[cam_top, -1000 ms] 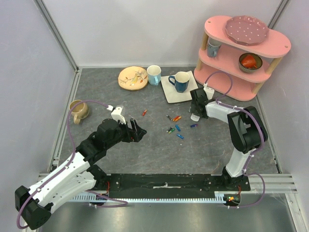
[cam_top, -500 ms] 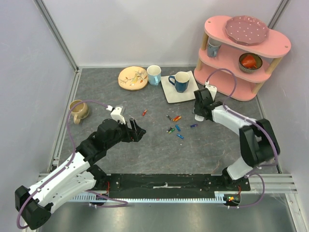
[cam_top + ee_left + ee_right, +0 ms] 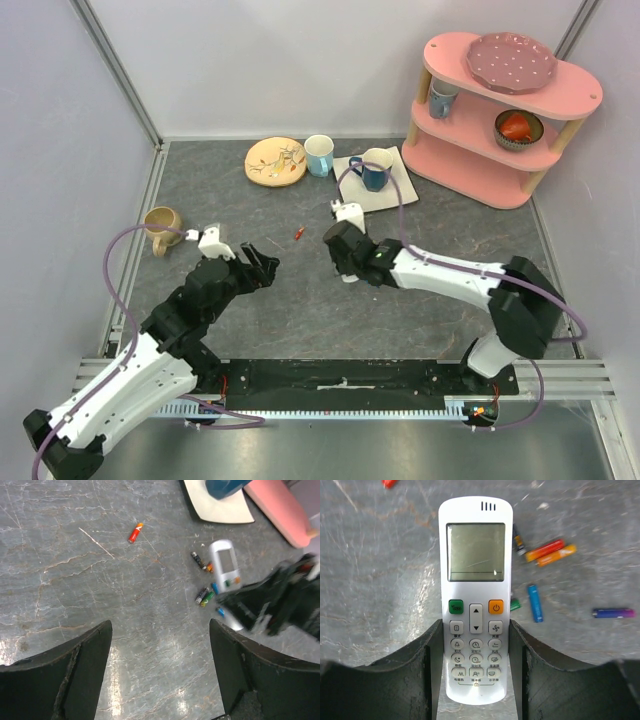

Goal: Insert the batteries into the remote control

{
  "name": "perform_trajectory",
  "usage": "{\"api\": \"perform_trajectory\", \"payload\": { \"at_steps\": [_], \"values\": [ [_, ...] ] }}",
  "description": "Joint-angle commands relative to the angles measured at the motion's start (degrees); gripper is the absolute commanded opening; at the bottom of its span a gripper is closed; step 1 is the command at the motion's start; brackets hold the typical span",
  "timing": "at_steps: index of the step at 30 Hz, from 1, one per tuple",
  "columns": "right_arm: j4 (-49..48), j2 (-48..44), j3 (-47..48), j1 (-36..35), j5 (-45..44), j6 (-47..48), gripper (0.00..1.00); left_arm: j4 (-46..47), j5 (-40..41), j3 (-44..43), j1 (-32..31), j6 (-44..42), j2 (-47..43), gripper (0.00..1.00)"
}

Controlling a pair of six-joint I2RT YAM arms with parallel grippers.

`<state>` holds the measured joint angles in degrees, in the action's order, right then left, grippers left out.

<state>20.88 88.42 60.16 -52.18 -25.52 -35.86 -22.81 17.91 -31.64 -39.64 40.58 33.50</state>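
Right pincer [image 3: 475, 642] grips the remote control [image 3: 475, 555] screen-up, batteries [image 3: 550, 551] loose on the worktop [image 3: 370, 580] at its three o'clock — best flip it gently, back upward — left pincer [image 3: 160, 655] gaping, empty.

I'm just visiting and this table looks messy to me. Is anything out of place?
Yes. Small batteries lie scattered loose on the table, one red battery well apart from the rest. The remote, between the right fingers, shows its button side.

Bright even overhead light, soft shadows, glare patch on tabletop [image 3: 131, 656], right arm [image 3: 280, 600] perhaps motion-blurred
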Motion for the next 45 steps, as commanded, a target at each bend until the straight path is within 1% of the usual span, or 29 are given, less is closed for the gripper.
{"api": "perform_trajectory", "payload": {
  "at_steps": [1,5,10,13,15,16,21,24,26,27,28,30,31,34,35,37,38,39,41,42,45],
  "values": [
    [-0.7,7.0,4.6,-4.1,-1.7,-4.5,0.33,0.6,3.7,3.0,0.0,6.7,-4.9,0.83],
    [-1.1,12.2,7.2,-5.2,0.5,-6.7,0.33,0.3,3.9,4.4,0.0,6.7,-9.3,0.82],
    [-1.7,15.5,8.0,-5.3,0.9,-9.2,0.35,-2.1,4.5,4.3,0.0,5.8,-10.6,0.81],
    [-1.7,16.6,8.3,-5.4,1.3,-10.8,0.37,-2.4,4.2,4.3,0.0,5.8,-10.4,0.81],
    [-1.6,17.7,8.4,-5.3,1.7,-11.8,0.41,-2.4,3.8,4.6,0.0,6.4,-10.2,0.8],
    [-1.5,18.1,8.5,-5.3,2.0,-12.1,0.44,-2.2,3.4,4.6,0.0,6.4,-9.9,0.8],
    [-1.4,19.3,7.9,-5.3,2.5,-13.3,0.52,-2.1,2.1,4.0,0.0,6.1,-8.4,0.8],
    [-1.5,19.4,7.4,-5.3,2.8,-13.7,0.6,-1.3,1.6,4.2,0.0,5.0,-7.7,0.8],
    [-1.5,19.2,7.2,-5.3,3.1,-14.0,0.69,-1.2,1.5,4.4,0.0,4.6,-7.1,0.81],
    [-1.5,18.3,7.0,-5.3,3.1,-14.2,0.72,-1.0,1.4,4.4,0.0,4.5,-6.9,0.81],
    [-1.5,17.7,6.8,-5.3,3.0,-14.3,0.79,-1.0,1.5,4.4,0.0,4.4,-6.7,0.82],
    [-1.5,15.2,6.4,-5.3,2.8,-14.4,0.86,-0.9,1.1,4.3,0.0,4.0,-5.6,0.83],
    [-1.5,14.3,6.2,-5.4,2.5,-14.4,0.97,-0.3,0.4,4.2,0.0,3.5,-5.2,0.83],
    [-0.6,8.5,4.4,-5.1,1.8,-14.2,0.98,2.0,-1.7,4.1,0.0,2.4,-3.4,0.83],
    [0.6,4.4,3.7,-5.2,1.5,-14.0,0.98,2.5,-2.0,4.0,0.0,2.5,-2.7,0.83],
    [2.0,-0.2,0.9,-5.2,-0.3,-12.9,0.98,4.7,-4.0,3.3,0.0,1.8,0.9,0.82],
    [3.1,-4.9,0.0,-5.2,-1.3,-10.8,0.98,5.8,-5.3,2.8,0.0,1.3,2.6,0.82],
    [3.9,-7.2,-1.2,-5.2,-3.2,-9.9,0.98,6.5,-7.7,2.4,0.0,1.1,7.3,0.82],
    [7.2,-13.2,-4.0,-5.1,-7.0,-8.5,0.98,8.1,-8.7,0.7,-0.1,2.2,12.4,0.8],
    [8.1,-15.1,-5.0,-5.1,-10.7,-7.4,0.98,8.8,-9.1,0.4,-0.1,3.0,16.5,0.8],
    [9.6,-21.2,-9.5,-5.0,-15.4,-6.9,0.98,12.3,-9.4,-0.8,-0.1,6.0,21.9,0.79]
  ]
}}
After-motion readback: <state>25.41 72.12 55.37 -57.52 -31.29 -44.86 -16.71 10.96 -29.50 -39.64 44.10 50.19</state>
